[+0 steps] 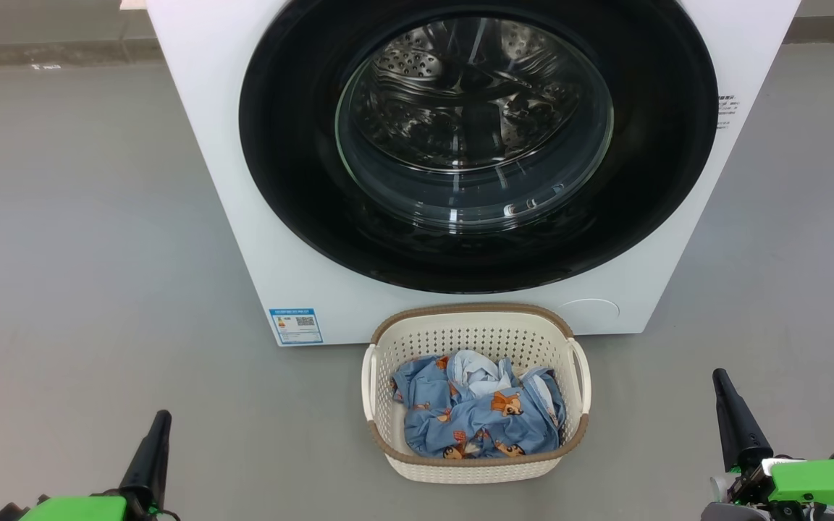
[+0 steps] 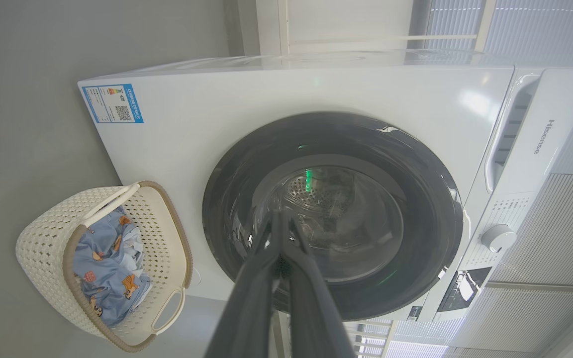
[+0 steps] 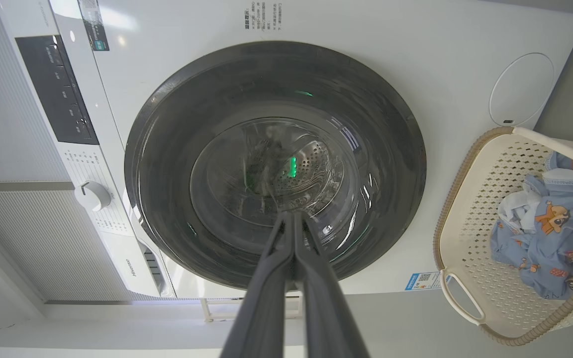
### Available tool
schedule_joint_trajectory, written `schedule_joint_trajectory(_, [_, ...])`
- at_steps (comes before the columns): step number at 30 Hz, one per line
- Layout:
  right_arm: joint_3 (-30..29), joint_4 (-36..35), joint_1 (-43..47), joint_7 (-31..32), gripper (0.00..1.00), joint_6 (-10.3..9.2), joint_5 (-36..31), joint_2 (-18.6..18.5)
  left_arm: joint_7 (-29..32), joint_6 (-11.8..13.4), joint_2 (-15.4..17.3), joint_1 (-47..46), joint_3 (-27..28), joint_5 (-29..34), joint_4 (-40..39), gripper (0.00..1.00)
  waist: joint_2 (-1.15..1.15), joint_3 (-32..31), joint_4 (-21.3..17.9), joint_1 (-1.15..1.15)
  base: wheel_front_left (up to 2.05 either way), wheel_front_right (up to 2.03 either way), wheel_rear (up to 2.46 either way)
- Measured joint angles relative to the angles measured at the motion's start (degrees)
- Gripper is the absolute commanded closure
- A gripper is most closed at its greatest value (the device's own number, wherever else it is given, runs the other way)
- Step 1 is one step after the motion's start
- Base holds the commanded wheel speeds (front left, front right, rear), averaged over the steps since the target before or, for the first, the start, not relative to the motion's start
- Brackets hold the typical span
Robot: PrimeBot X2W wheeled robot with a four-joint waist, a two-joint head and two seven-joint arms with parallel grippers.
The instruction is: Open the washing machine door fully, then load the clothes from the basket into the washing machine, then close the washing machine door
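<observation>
The white washing machine (image 1: 243,217) stands straight ahead, its round black door (image 1: 301,166) flush against the front with the steel drum showing through the glass. On the floor before it sits the cream basket (image 1: 475,325) holding the clothes (image 1: 475,420), blue fabric with orange animals and a pale garment on top. My left gripper (image 1: 160,420) is low at the left, shut and empty, well apart from the basket. At the lower right my right gripper (image 1: 721,380) is also shut and empty. Both wrist views look at the door (image 2: 416,199) (image 3: 381,129) past closed fingers.
Grey floor (image 1: 84,253) spreads on both sides of the machine and basket. A blue label (image 1: 296,325) marks the machine's lower left front. The control panel with a knob (image 2: 498,237) sits along the machine's top; a round cover (image 3: 521,89) is at its lower right.
</observation>
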Motion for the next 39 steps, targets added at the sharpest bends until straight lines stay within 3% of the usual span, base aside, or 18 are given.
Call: schedule_joint_trajectory(39, [0.0, 0.0, 0.0, 0.0, 1.0, 0.0, 0.0, 0.0, 0.0, 0.0, 0.0, 0.0, 0.0, 0.0, 0.0, 1.0, 0.0, 0.0, 0.0, 0.0, 0.0, 0.0, 0.0])
